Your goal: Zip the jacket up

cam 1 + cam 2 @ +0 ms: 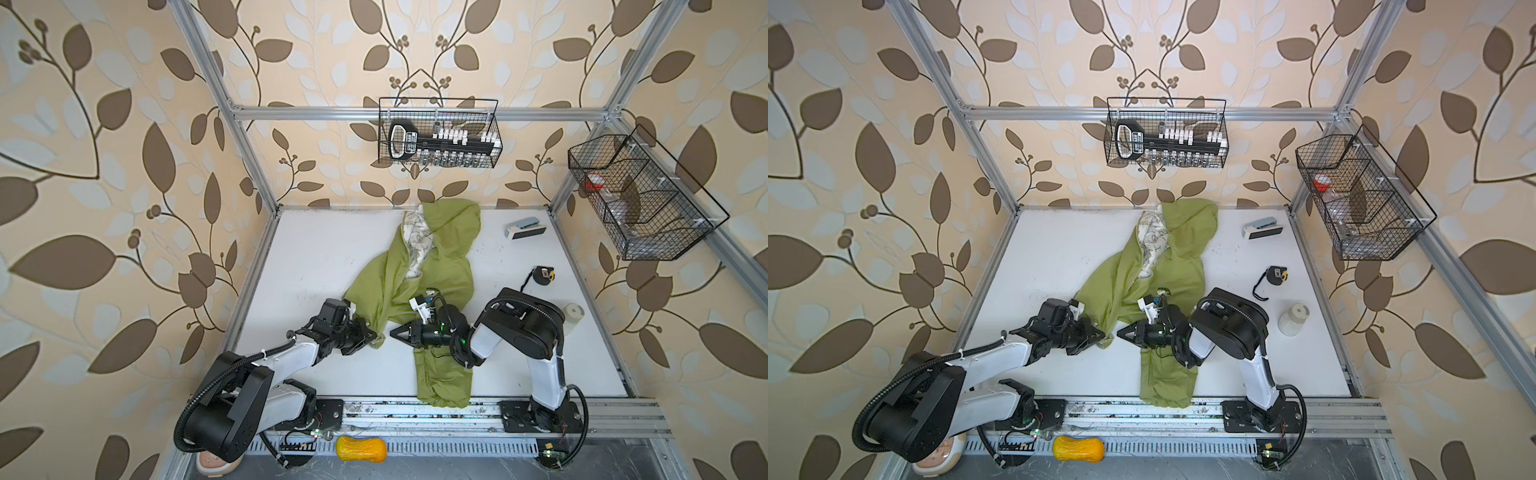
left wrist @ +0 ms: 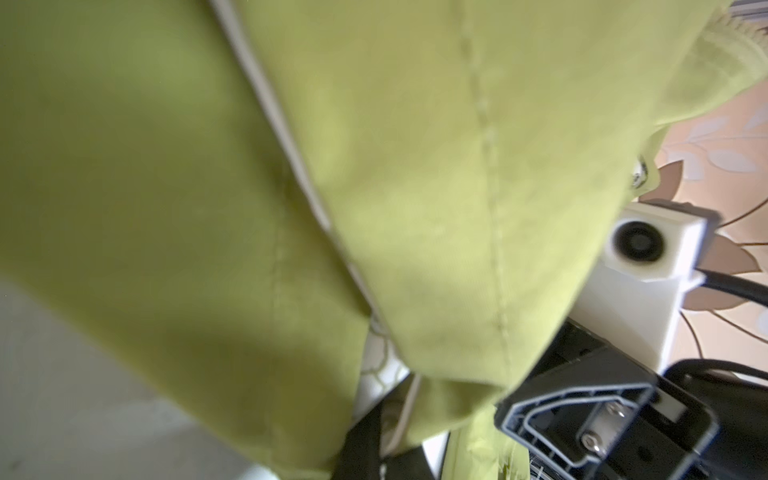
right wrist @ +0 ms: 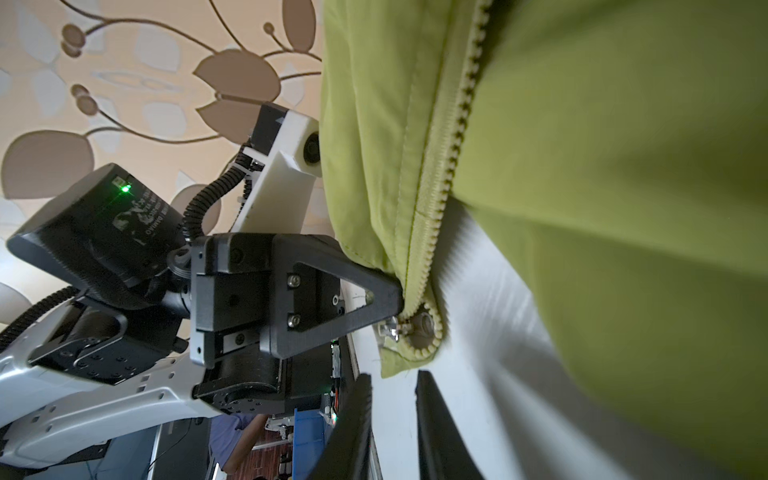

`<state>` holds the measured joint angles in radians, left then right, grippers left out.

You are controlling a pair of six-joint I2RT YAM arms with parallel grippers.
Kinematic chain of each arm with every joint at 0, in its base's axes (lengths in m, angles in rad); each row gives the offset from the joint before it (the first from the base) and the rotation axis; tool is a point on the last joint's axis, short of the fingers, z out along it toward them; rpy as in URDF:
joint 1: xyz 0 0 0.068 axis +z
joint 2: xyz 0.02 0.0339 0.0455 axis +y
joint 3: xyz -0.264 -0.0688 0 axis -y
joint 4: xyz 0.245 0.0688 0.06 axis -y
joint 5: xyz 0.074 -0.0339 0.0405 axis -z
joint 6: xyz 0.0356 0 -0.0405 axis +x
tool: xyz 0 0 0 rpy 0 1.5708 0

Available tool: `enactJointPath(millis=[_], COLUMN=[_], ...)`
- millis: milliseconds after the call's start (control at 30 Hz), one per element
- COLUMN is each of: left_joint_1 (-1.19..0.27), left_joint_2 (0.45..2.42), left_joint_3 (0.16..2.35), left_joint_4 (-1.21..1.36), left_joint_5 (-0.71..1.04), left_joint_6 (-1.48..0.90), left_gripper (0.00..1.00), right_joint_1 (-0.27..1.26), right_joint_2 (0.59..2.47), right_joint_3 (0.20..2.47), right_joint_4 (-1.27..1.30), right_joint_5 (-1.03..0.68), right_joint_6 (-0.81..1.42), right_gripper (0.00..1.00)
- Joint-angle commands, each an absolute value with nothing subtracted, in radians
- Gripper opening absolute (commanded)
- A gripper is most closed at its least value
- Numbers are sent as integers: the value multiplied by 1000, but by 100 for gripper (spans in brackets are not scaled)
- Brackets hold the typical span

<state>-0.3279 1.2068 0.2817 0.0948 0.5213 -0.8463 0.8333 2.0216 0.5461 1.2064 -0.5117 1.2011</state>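
The olive-green jacket (image 1: 449,257) (image 1: 1179,270) lies crumpled down the middle of the white table (image 1: 311,257), hood at the back with printed lining showing, one part trailing over the front edge. My left gripper (image 1: 376,338) (image 1: 1104,338) (image 2: 384,444) is shut on the jacket's bottom corner, right beside the zipper slider (image 3: 419,324). Open zipper teeth (image 3: 453,137) run up from there. My right gripper (image 1: 392,332) (image 1: 1120,331) (image 3: 392,399) points at that corner from the right, a short way off, fingers slightly apart with nothing between them. Green fabric (image 2: 166,166) fills the left wrist view.
A tape measure (image 1: 542,274), a white cylinder (image 1: 573,316) and a small grey device (image 1: 524,228) sit on the table's right side. Wire baskets hang on the back wall (image 1: 438,133) and right wall (image 1: 636,199). An orange object (image 1: 360,449) lies in front of the rail.
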Motion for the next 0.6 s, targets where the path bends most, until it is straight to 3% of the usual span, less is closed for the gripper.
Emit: enactJointPath(millis=[0, 300, 567], left_joint_1=[-327, -326, -326], left_joint_2=[1249, 1206, 1146], left_joint_3=[281, 268, 253], left_joint_4=[-30, 62, 93], left_joint_5=[456, 536, 594], left_joint_6=[-832, -978, -1057], left_gripper=[3, 35, 37], right_joint_1=[849, 851, 843], right_joint_2=[1980, 1948, 1925], right_joint_3=[586, 594, 600], right_joint_4=[1064, 974, 946], right_joint_5=[-468, -436, -430], right_joint_6=[1127, 1078, 1059], right_gripper=[20, 19, 19])
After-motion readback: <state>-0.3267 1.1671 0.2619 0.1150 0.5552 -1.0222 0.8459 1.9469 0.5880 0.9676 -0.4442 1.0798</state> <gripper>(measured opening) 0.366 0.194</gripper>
